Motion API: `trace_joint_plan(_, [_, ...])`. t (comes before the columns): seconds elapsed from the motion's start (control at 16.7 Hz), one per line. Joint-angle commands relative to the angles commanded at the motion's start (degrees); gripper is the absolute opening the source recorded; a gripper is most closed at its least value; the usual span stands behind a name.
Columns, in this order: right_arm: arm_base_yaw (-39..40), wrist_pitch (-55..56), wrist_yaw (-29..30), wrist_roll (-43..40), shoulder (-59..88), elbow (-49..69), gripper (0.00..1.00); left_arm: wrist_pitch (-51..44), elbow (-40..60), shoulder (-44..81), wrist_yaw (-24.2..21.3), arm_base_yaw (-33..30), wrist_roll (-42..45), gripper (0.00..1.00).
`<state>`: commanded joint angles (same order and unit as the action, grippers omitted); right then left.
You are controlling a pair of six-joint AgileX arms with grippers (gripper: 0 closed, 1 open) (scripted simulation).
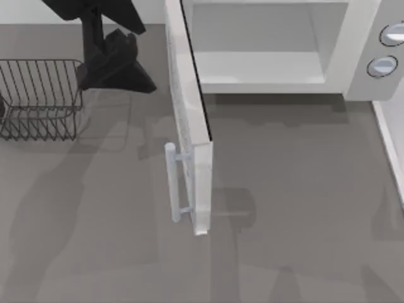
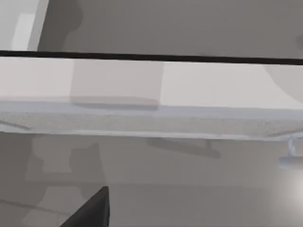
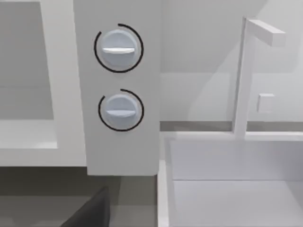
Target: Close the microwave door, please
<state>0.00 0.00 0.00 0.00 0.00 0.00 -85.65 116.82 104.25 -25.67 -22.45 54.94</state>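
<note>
**Microwave door stands wide open**

The microwave (image 1: 278, 44) is a smooth white box at the table's far edge, its pale cavity exposed. Two round grey knobs (image 3: 118, 47) sit on its side panel. The microwave door (image 1: 189, 126) juts toward the camera, a flat slab with a speckled window and cylindrical bar handle (image 1: 172, 183). The left gripper (image 1: 117, 60), dark and angular, hovers left of the door beside a wire rack (image 1: 38, 98); whether its fingers are spread cannot be told.
</note>
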Motion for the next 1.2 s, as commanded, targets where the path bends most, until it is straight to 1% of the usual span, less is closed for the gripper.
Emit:
trace_joint_plan(0.36, [0.0, 0.0, 0.0, 0.0, 0.0, 0.0, 1.0, 1.05, -1.07, -0.24, 0.12, -0.15, -0.32, 1.0])
trace_joint_plan(0.48, [0.0, 0.0, 0.0, 0.0, 0.0, 0.0, 1.0, 4.34, -4.22, -0.37, 0.35, -1.2, -1.25, 1.0])
trace_joint_plan(0.84, [0.0, 0.0, 0.0, 0.0, 0.0, 0.0, 1.0, 18.0, -16.33, -0.66, 1.53, -4.91, -5.14, 1.0])
trace_joint_plan(1.14, [0.0, 0.0, 0.0, 0.0, 0.0, 0.0, 1.0, 19.18, -17.5, -0.66, 1.67, -5.34, -5.56, 1.0])
trace_joint_plan(1.2, [0.0, 0.0, 0.0, 0.0, 0.0, 0.0, 1.0, 19.18, -17.5, -0.66, 1.67, -5.34, -5.56, 0.92])
